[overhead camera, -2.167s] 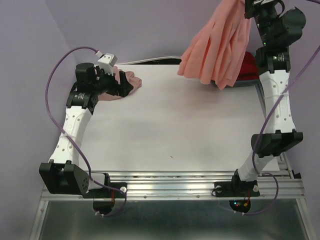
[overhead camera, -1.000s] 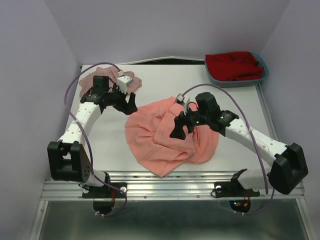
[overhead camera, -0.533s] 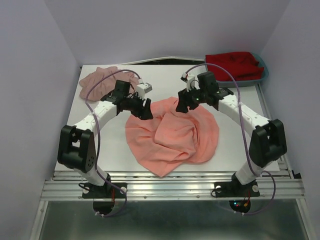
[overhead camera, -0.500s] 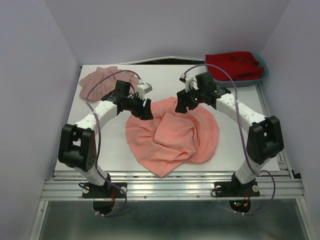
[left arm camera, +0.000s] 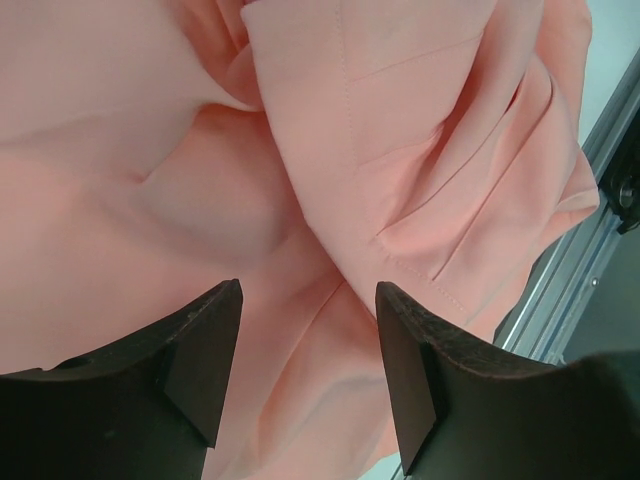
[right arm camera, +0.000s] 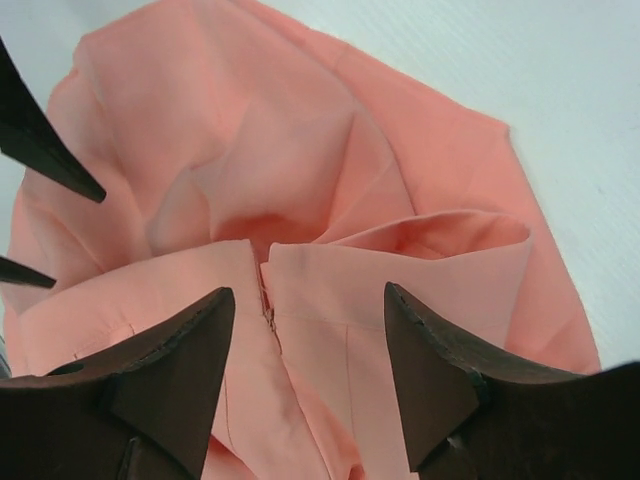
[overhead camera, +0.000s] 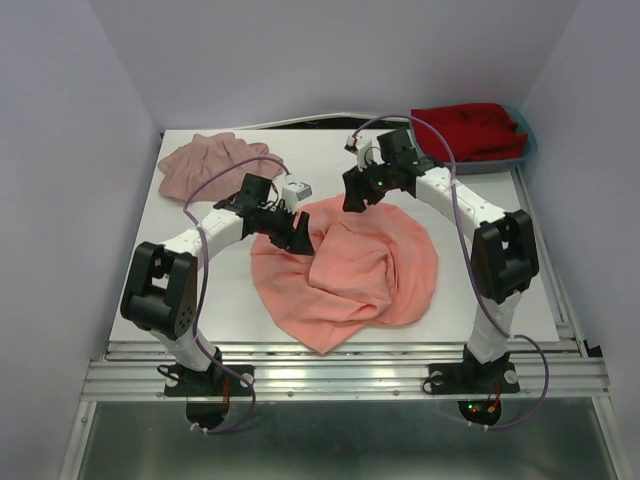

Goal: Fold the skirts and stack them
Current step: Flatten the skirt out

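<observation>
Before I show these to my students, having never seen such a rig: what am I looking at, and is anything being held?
Two robot arms are bolted at the near edge of the table, each ending in a two-finger gripper. The wide picture is from a fixed camera above; the two close-ups are from wrist cameras, dark fingers at the bottom. On the table lie a salmon skirt in the middle, a mauve skirt far left, and a tray of red cloth far right. The left gripper and right gripper are open over the salmon skirt; nothing is held.
</observation>
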Action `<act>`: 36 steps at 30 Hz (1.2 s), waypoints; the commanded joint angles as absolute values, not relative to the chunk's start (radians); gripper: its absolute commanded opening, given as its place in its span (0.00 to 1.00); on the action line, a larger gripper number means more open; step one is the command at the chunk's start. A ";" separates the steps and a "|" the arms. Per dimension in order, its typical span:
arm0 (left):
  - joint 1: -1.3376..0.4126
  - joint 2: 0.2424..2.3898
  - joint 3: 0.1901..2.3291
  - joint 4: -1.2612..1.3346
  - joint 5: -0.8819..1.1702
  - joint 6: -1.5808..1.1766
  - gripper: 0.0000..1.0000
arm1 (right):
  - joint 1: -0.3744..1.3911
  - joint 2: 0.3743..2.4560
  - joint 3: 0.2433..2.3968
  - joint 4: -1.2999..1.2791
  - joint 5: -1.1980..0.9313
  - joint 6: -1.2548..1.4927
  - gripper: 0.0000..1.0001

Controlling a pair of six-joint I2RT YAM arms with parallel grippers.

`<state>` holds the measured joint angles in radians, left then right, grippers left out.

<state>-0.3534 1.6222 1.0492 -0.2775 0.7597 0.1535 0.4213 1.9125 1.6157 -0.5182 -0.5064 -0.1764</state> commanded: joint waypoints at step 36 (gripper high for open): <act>-0.299 1.601 1.100 -0.207 0.765 0.147 0.73 | 0.537 1.870 1.606 -0.593 -0.336 -0.201 0.20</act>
